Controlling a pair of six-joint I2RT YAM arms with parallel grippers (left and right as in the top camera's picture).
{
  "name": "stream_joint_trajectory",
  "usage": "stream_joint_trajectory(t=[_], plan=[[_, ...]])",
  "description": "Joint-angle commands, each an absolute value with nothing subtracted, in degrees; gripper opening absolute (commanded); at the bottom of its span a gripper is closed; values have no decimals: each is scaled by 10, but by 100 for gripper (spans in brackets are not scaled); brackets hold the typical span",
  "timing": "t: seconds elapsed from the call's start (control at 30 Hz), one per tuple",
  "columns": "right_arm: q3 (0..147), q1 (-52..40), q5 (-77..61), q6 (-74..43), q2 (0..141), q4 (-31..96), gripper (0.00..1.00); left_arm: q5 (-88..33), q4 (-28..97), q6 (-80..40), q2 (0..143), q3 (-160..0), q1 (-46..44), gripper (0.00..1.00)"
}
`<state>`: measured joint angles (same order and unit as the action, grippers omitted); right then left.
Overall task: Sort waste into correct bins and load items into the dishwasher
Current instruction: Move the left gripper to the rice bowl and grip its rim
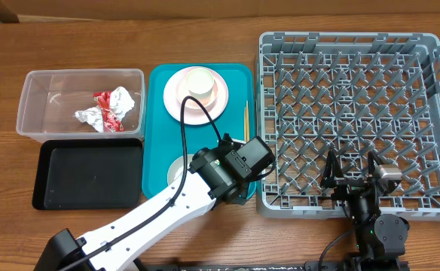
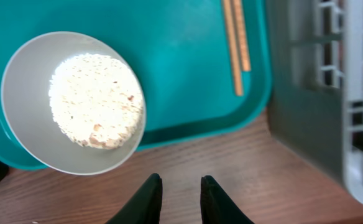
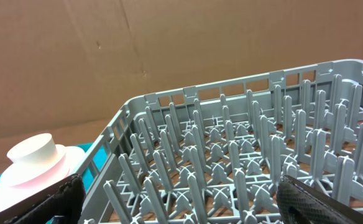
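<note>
A pale grey bowl (image 2: 76,102) with white rice-like scraps (image 2: 94,99) sits on the front of the teal tray (image 2: 181,81), partly hidden under my left arm in the overhead view. My left gripper (image 2: 180,186) hovers over bare table just in front of it, jaws a little apart with nothing between them. Chopsticks (image 1: 245,120) lie along the tray's right edge. A white cup (image 1: 198,78) stands on a pink dish (image 1: 205,100) on a white plate (image 1: 172,94). The napkin (image 1: 89,116) and wrapper (image 1: 105,98) lie in the clear tub (image 1: 35,105). My right gripper (image 1: 353,177) stands wide open over the front of the grey dish rack (image 1: 348,38).
The shallow black tray (image 1: 88,177) lies in front of the clear tub, left of the teal tray. The rack's upright pegs (image 3: 231,149) fill the right wrist view, with a cardboard wall behind. The left arm crosses the table's front edge.
</note>
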<state>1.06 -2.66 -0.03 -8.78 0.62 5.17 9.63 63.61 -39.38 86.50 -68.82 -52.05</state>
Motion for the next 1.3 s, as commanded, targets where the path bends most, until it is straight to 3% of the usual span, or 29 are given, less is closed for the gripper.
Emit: stream_joint_trajectory(t=[0.0, 0.37, 1.27], plan=[[4, -25, -1, -87, 2, 48, 100, 149, 613, -424, 870, -660, -520, 26], [4, -25, -1, -87, 2, 48, 100, 199, 517, -425, 870, -576, -511, 25], [4, -25, -1, -87, 2, 48, 100, 194, 382, -434, 870, -470, -498, 26]])
